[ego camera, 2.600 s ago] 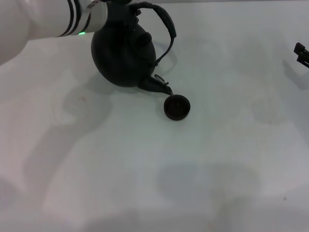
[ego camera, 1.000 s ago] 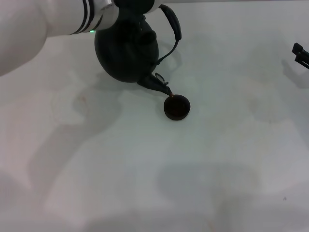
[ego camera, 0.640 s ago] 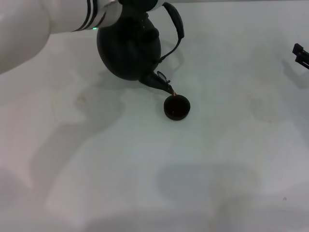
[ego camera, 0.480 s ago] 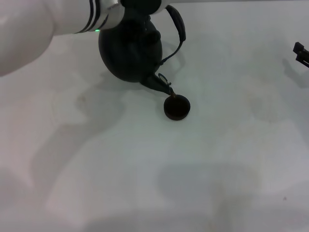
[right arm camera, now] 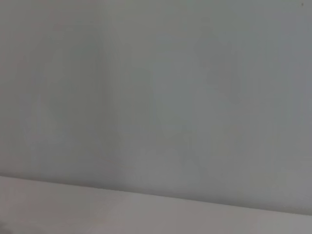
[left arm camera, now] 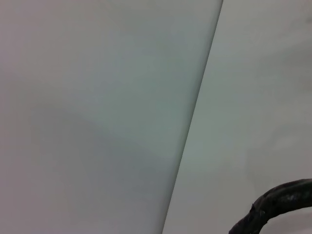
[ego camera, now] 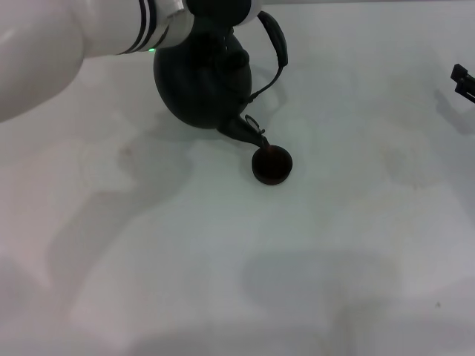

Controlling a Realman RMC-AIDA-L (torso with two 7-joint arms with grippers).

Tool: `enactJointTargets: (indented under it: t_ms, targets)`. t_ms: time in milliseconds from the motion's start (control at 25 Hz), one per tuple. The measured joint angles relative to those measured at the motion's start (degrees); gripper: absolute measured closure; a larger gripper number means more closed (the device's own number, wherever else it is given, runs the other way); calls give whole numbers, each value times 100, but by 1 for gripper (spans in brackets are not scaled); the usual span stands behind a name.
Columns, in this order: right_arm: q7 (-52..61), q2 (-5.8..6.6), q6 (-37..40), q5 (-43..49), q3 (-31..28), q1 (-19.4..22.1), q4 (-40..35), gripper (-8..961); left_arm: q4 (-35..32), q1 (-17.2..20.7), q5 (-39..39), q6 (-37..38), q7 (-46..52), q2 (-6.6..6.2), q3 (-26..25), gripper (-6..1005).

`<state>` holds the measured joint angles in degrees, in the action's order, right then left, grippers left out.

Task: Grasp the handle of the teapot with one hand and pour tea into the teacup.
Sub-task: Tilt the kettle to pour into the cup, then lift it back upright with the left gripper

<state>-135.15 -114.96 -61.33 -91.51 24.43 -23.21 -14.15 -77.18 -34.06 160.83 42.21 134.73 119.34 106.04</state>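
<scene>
**Head view: teapot tipped over teacup, left arm on it**

Head view first. You've got the left arm coming in from the top-left corner, white shell with black bands and a green light, ending at the top of the teapot (ego camera: pixel 200 85). The left gripper (ego camera: pixel 217 9) is a dark mass right at the picture's edge, sitting over the pot where the handle (ego camera: pixel 276 43) starts. Its fingers are clamped on the teapot there, holding it up.

The teapot is tilted, spout (ego camera: pixel 249 133) pointing down and toward you, handle hoop swung out to the pot's right side. The spout tip is just above the far-left rim of the teacup (ego camera: pixel 272 165), touching or nearly so, can't separate them. The teacup stands upright on the table (ego camera: pixel 223 267), near the middle, and its inside shows a reddish-brown tint.

Right gripper (ego camera: pixel 464 80) is only a black sliver at the right edge, well apart from pot and cup. Finger state not readable there.

Left wrist view: a stretch of rough black handle (left arm camera: pixel 273 207) in one corner, the rest pale surface with a straight seam. Right wrist view: blank pale surface only.
</scene>
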Motion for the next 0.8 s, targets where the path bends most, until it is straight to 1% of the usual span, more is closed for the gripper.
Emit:
enactJointTargets:
  t_ms: [800]
  targets:
    - [-2,0,46,2,6,0,0,95,35,17,124,-24,61,1,35,893]
